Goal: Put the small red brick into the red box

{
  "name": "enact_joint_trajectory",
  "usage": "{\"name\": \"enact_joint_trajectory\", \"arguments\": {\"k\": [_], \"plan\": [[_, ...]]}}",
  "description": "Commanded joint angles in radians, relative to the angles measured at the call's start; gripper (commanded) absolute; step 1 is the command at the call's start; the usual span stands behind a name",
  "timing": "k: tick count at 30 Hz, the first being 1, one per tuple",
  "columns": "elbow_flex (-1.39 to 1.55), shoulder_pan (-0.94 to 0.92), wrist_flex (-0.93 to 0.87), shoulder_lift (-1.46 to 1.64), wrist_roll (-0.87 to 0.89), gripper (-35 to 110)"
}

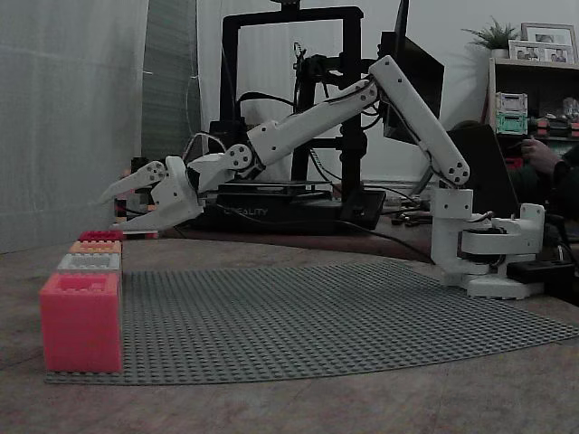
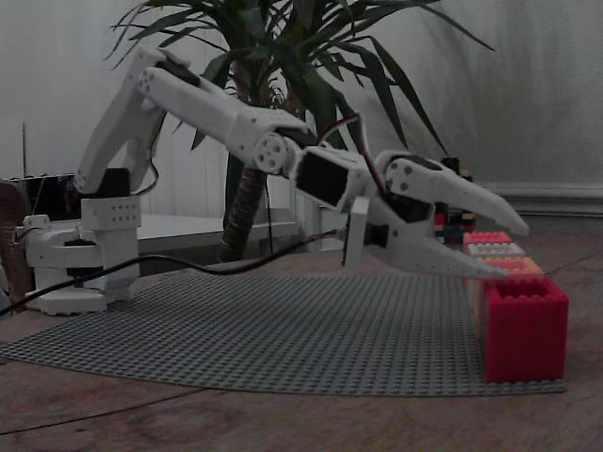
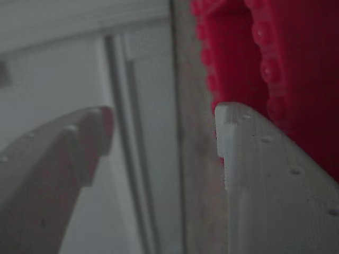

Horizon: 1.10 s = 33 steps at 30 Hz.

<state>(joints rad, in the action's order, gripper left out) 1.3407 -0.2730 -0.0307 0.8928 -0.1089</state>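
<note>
grey baseplate (image 2: 283, 330) bears the red box (image 2: 524, 330), and the gripper (image 2: 509, 250) hangs open, empty, just above it.

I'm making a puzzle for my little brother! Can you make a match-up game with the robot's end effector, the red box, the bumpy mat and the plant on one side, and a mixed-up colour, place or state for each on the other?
Things:
1. end effector
2. red box
3. bumpy mat
4. plant

Clues:
A. grey, lying flat
B. leafy, standing at the back
C. white, fingers apart
D. sits at a corner of the mat

Pairs: 1-C, 2-D, 3-A, 4-B
</note>
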Motion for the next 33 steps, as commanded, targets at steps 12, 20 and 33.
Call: {"name": "enact_joint_trajectory", "arguments": {"k": [12,20,33], "plan": [[-0.040,0.029,-0.445,0.540,0.092,0],[0.440,0.164,-0.891,1.078,-0.006,0],[1.264,0.218,-1.098,1.809,-0.046,0]]}}
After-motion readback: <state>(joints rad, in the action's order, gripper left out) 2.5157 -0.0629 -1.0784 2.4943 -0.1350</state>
